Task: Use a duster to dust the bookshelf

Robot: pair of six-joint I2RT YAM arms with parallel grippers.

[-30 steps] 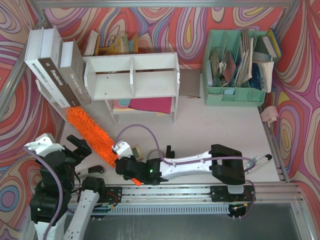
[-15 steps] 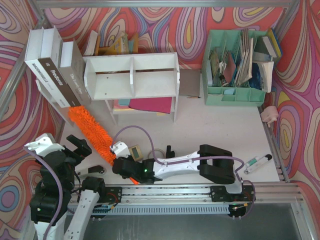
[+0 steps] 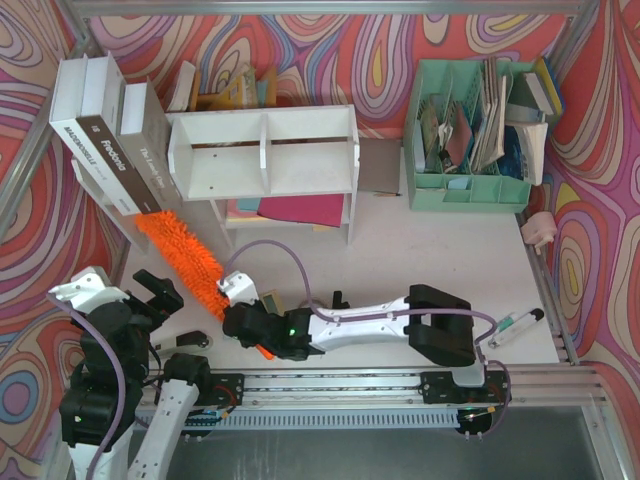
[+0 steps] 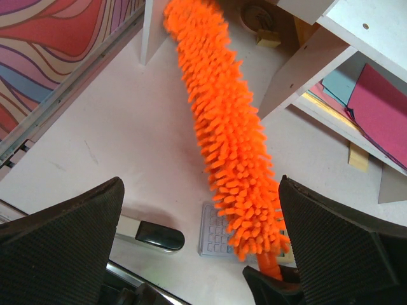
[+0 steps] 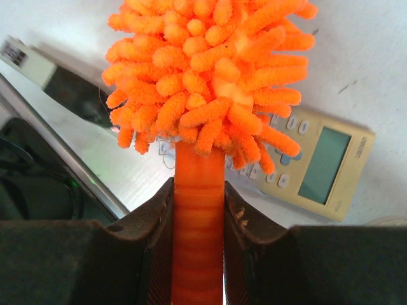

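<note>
The white bookshelf (image 3: 265,150) stands at the back of the table, and one of its legs (image 4: 305,70) shows in the left wrist view. The fluffy orange duster (image 3: 183,262) lies slantwise in front of the shelf's left end, its tip by the leaning books. My right gripper (image 3: 243,322) is shut on the duster's orange handle (image 5: 198,210), with the fluffy head (image 5: 210,76) just beyond the jaws. At the near left my left gripper (image 3: 160,300) stands wide open and empty. Between and beyond its fingers runs the duster (image 4: 229,121), which neither finger touches.
Big white and brown books (image 3: 110,140) lean against the shelf's left end. Under the duster's handle end lies a calculator (image 3: 270,300), with a stapler (image 4: 149,234) nearby. A mint-green organizer (image 3: 470,130) stands at the back right. Coloured sheets (image 3: 300,210) lie under the shelf.
My right arm has drawn left and swung, carrying the duster a little left and farther toward the books and shelf. The left arm has not moved.
</note>
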